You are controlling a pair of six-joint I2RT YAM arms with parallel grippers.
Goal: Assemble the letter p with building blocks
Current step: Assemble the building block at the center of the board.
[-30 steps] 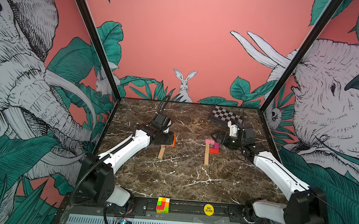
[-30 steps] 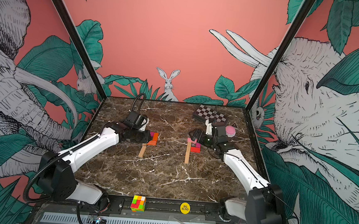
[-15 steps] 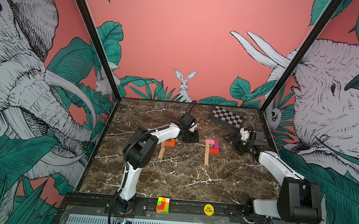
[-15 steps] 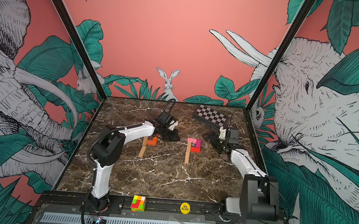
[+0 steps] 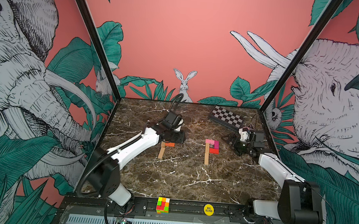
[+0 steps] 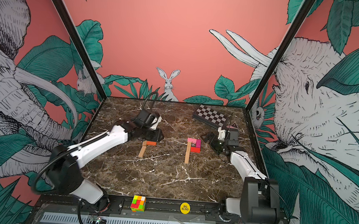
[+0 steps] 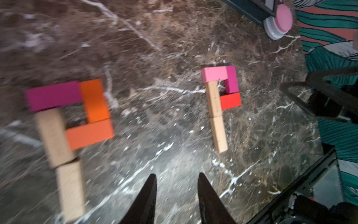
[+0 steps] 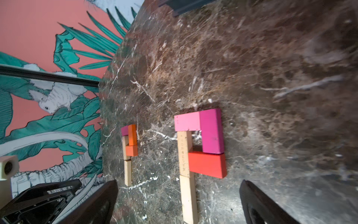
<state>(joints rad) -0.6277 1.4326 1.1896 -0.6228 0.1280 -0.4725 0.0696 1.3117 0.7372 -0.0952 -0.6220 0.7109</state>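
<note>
**Ten blocks laid, both grippers empty**

Ten building blocks (image 8: 212, 131) lie flat on the table (image 5: 180, 177) as two p shapes. The orange-looped letter (image 7: 52, 135) sits at nine o'clock of the table's middle, the pink-topped letter (image 5: 206, 153) at three. The left gripper (image 7: 177, 174) hovers by the orange loop, jaws partly apart and empty. The right gripper (image 8: 179, 182), at two o'clock of the pink-topped letter, gapes wide and empty. The blocks look light, stiff, smooth and loose-laid, so pinch one across its narrow width at mid-length.

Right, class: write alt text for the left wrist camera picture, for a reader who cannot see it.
Two letter Ps built from building blocks lie on a brown marble table: the nearer P, blurred, has a magenta-and-orange loop, the farther P a pink, magenta and red one, both on tan stems. The left gripper hangs open, empty.
</note>
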